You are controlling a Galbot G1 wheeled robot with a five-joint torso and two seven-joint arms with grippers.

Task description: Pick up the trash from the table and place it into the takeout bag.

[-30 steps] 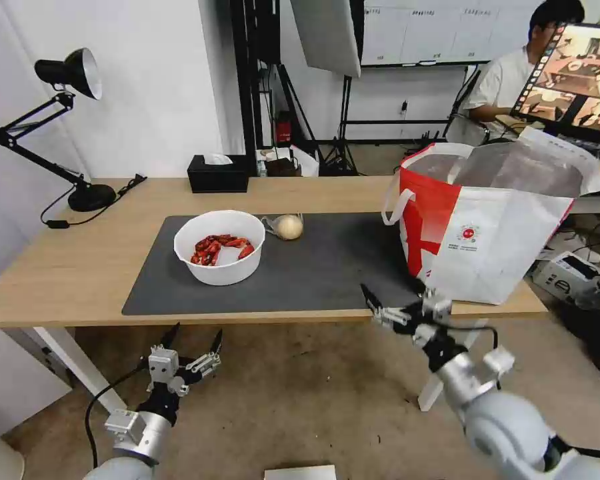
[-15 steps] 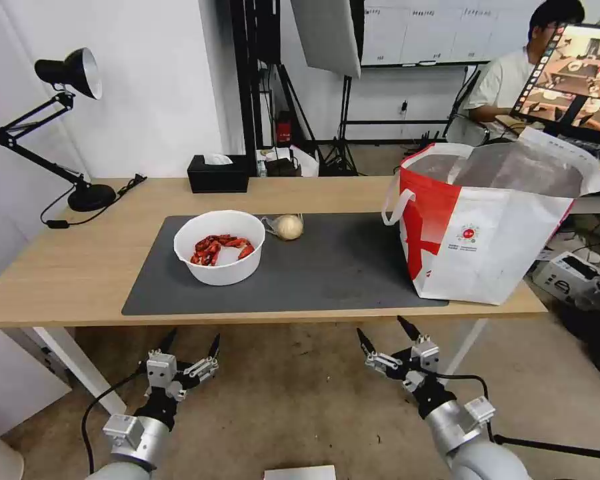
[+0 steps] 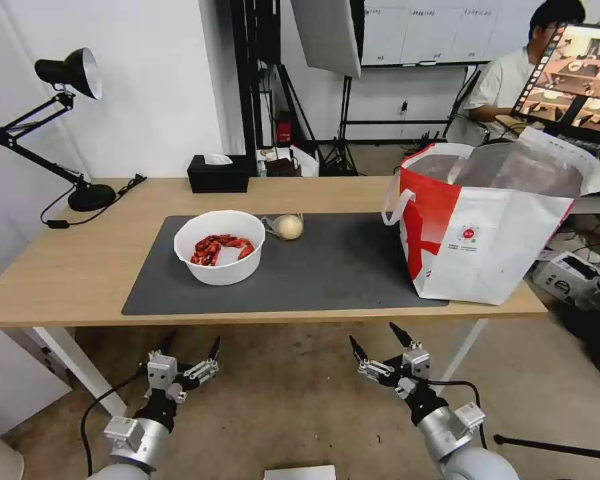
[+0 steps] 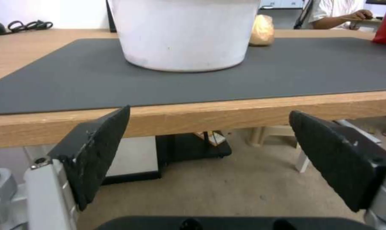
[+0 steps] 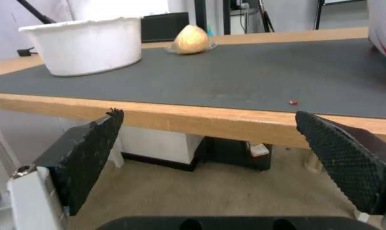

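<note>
Hanging below the table's front edge, the right gripper (image 3: 380, 341) is spread wide and holds nothing. A second ago it reached up beside the takeout bag (image 3: 487, 227) at the table's right end; now it has dropped low and drawn back toward the robot, so that trip to the bag looks finished. The left gripper (image 3: 189, 345) waits below the edge too, fingers apart and empty, parked as before. On the table (image 3: 67, 267), a dark grey mat (image 3: 327, 267) carries the remaining trash: a white bowl (image 3: 220, 247) of red crayfish shells and, just beyond it, a wrapped bun (image 3: 289, 227). Both remain to be bagged.
</note>
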